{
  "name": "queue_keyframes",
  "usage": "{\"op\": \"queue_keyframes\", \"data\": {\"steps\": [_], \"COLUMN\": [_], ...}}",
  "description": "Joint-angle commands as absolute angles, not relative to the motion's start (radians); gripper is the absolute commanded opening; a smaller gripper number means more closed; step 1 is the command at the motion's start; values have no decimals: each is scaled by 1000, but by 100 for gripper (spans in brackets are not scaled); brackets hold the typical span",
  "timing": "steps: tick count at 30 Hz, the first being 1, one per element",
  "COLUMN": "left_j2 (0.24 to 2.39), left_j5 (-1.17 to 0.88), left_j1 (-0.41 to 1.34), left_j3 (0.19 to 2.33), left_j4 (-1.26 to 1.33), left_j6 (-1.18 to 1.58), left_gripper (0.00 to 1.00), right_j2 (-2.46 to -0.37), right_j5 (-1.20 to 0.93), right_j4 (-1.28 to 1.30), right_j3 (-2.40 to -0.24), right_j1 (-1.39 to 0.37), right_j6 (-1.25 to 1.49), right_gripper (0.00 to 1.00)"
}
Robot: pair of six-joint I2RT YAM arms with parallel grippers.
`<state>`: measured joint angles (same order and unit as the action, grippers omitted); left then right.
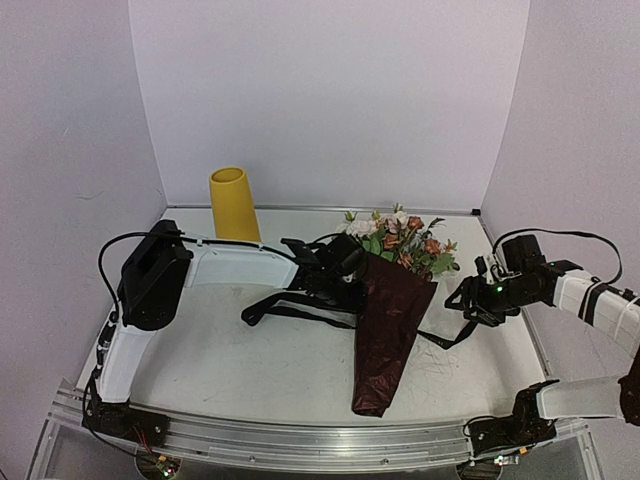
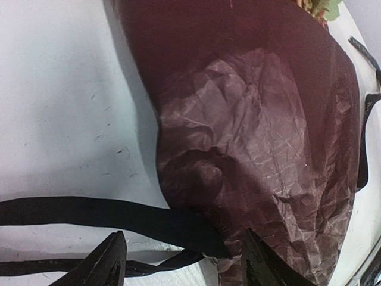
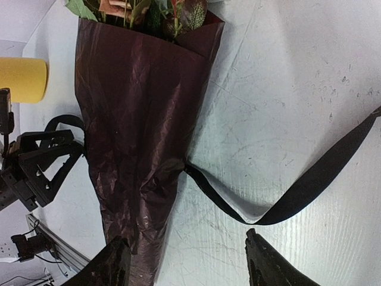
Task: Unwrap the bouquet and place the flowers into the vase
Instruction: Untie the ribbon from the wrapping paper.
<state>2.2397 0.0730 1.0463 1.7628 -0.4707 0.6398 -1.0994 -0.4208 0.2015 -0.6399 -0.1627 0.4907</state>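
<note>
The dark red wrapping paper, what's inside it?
White, pink and rust flowers and green leaves stick out of the open top of the wrapping paper. The rest of them, lower down, is covered by the paper and can't be seen.

White table top (image 1: 250, 360), matte, w/ fine grey scuffs & scratches, esp. front right. Slotted aluminium rail (image 1: 300, 435) runs along its near edge. 3 plain pale-lilac panels box it in: back wall (image 1: 330, 100), left wall (image 1: 60, 150), right wall (image 1: 580, 120). Thin grey strip (image 1: 320, 208) at foot of back wall.
</note>
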Motion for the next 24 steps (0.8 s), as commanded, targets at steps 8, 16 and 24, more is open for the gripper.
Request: {"op": "queue_keyframes", "data": {"steps": [8,16,24], "left_j2": [2210,2077,1947], "left_j5": [23,97,155], "left_j1": [1016,986,943], "left_j3": [1755,1699,1573], "left_j4": [-463,-466,-468], "left_j6": [608,580,574], "left_gripper": [3,0,21], "right_j2": [-1062,-1053,-1106], "right_j5": [-383,-377,-386], "right_j4": [240,247,244], "right_j3": [-660,-672,-689], "right_j1": [-166,-167,-167], "right_j6": [541,560,529], "right_gripper": [67,67,67]}}
